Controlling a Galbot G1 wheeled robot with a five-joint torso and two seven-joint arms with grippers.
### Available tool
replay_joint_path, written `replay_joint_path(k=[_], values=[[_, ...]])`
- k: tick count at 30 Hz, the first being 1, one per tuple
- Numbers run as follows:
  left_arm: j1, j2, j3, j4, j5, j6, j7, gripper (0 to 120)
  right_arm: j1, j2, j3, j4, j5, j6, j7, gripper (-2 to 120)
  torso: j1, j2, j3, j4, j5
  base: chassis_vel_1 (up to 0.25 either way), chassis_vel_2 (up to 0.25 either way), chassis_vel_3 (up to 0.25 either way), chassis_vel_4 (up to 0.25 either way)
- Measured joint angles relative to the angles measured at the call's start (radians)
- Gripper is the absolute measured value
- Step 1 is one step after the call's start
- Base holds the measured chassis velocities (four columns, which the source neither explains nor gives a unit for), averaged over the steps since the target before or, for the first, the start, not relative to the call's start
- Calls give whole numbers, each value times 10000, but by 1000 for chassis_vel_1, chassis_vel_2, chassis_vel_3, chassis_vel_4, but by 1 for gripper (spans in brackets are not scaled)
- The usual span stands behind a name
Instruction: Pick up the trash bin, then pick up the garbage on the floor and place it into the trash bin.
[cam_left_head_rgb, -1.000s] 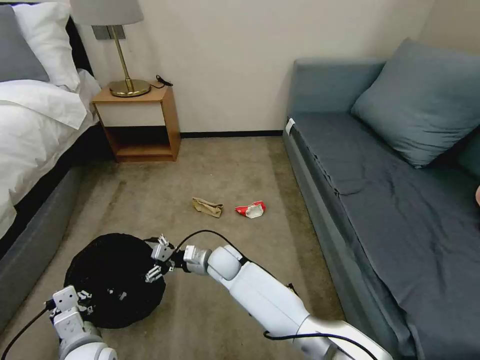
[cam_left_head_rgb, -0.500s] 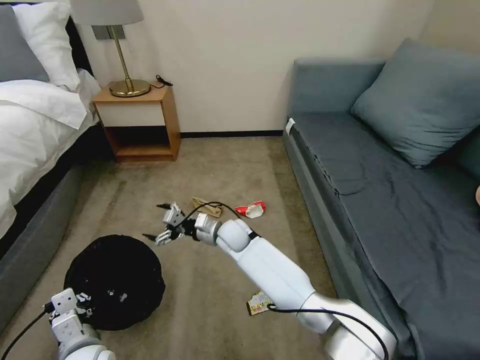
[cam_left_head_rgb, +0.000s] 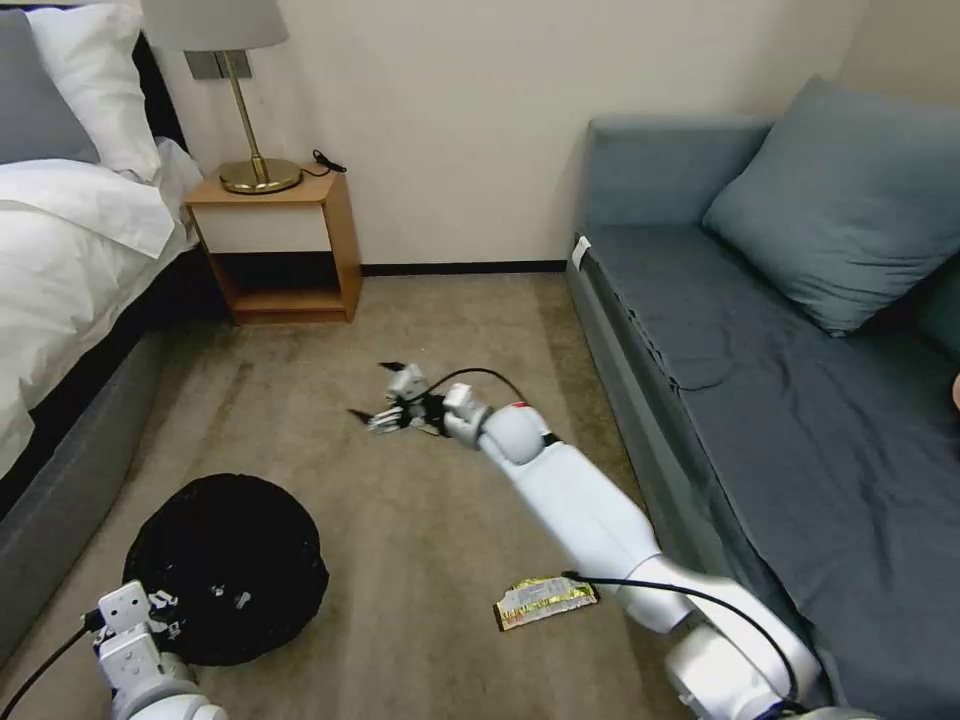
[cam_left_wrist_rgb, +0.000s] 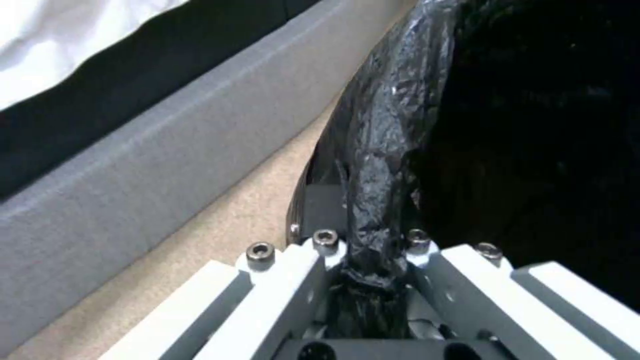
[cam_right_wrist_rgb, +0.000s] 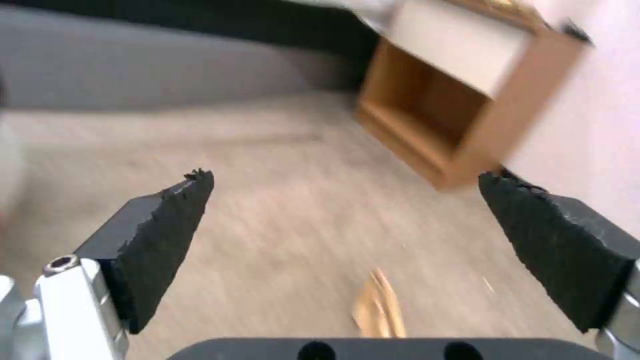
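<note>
The bin (cam_left_head_rgb: 228, 568) sits on the carpet beside the bed (cam_left_head_rgb: 60, 300), the left gripper (cam_left_wrist_rgb: 363, 260) pinching its black liner at the rim. The right gripper (cam_left_head_rgb: 385, 392) hangs with jaws spread over the paper bag (cam_right_wrist_rgb: 379, 310). A yellow wrapper (cam_left_head_rgb: 545, 601) lies near the sofa (cam_left_head_rgb: 800, 400)

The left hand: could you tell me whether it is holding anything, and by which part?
Yes. The left hand is shut on the trash bin, pinching its rim where the black bag folds over. The right hand is open and holds nothing.
</note>
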Motion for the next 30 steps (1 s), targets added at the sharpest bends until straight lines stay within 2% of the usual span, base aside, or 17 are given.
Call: replay_joint_path(k=[6,12,15,30], values=[[76,48,-64,-7,-148,-11,0,1,-347,-813,791,-630,-522,337,-221,100,0,0,0,1,1,0,0,0,0],[76,17,-26,-3,-138,-40,0,1,-846,-1272,1192,-549,-736,388,-361,100,0,0,0,0,1,0,0,0,0],[91,-18,24,10,-11,-101,8,1,-2170,-1928,1774,-23,-1275,619,-637,100,0,0,-1,1,-1,0,0,0,0],[204,-94,111,-100,218,-183,-20,1,-4361,-2559,2156,934,-2439,881,-859,100,-1,0,-2,2,-1,0,0,0,0]])
